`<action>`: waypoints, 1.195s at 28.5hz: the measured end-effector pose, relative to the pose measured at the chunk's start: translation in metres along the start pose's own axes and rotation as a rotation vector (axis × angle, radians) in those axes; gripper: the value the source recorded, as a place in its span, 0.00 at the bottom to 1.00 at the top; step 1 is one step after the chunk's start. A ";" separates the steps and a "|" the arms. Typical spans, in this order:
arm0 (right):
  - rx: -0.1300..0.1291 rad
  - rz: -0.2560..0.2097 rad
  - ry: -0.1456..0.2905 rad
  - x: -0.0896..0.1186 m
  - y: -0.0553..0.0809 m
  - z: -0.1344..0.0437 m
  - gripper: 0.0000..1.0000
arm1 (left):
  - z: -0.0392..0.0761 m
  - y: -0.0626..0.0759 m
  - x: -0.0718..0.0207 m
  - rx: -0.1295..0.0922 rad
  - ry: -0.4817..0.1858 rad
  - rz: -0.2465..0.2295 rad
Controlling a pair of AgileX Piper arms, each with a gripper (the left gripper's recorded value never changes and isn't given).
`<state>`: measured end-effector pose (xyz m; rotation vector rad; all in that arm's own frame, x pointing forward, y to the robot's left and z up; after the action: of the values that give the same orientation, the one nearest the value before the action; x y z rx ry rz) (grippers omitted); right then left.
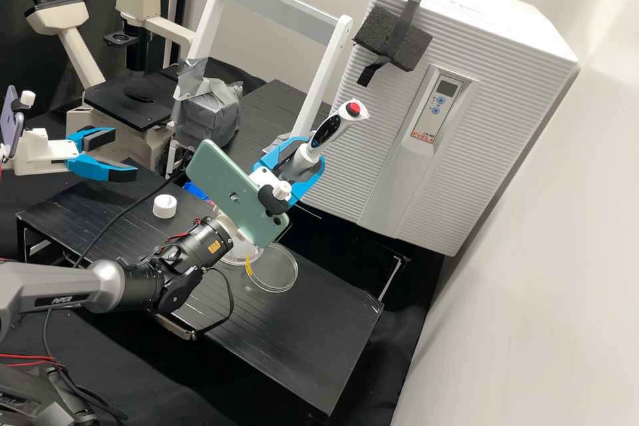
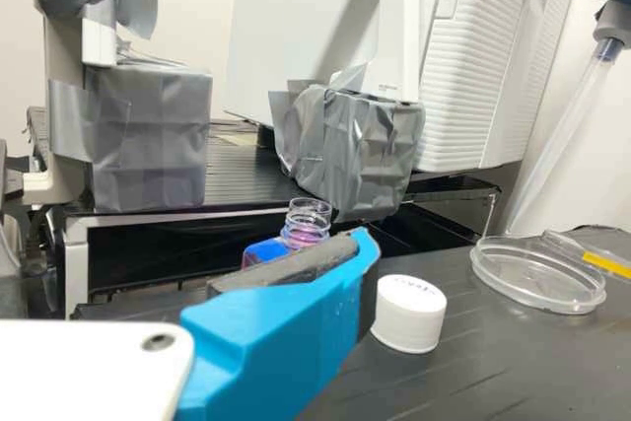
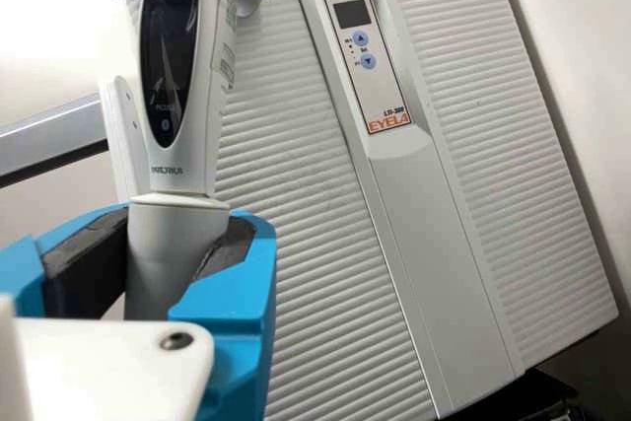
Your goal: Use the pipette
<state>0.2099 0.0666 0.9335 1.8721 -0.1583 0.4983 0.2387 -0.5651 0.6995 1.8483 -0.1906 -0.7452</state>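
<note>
My right gripper is shut on a white electronic pipette with a red top button, held tilted over the black platform. In the right wrist view the pipette body sits clamped between the blue fingers. Its clear tip slants down toward an open petri dish. My left gripper hangs open with nothing in it at the far left, above the platform's back edge. Beyond its blue finger stand a small open vial of pink liquid and a white screw cap.
A large white ribbed apparatus stands close behind the pipette. A microscope and a tape-wrapped block with a white frame sit at the back left. The raised black platform ends in edges at the front and right.
</note>
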 end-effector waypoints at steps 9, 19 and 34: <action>-0.008 0.000 0.000 0.000 0.000 0.000 0.00 | 0.003 -0.001 0.0001 0.001 -0.011 -0.005; 0.001 -0.020 0.005 0.000 -0.005 -0.001 0.00 | 0.009 0.016 -0.0081 0.003 -0.022 0.057; 0.020 -0.108 0.101 0.009 -0.026 -0.022 0.00 | -0.001 0.024 -0.0238 -0.005 0.033 0.088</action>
<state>0.2207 0.0975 0.9208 1.8597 0.0147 0.5201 0.2257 -0.5627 0.7304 1.8341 -0.2470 -0.6534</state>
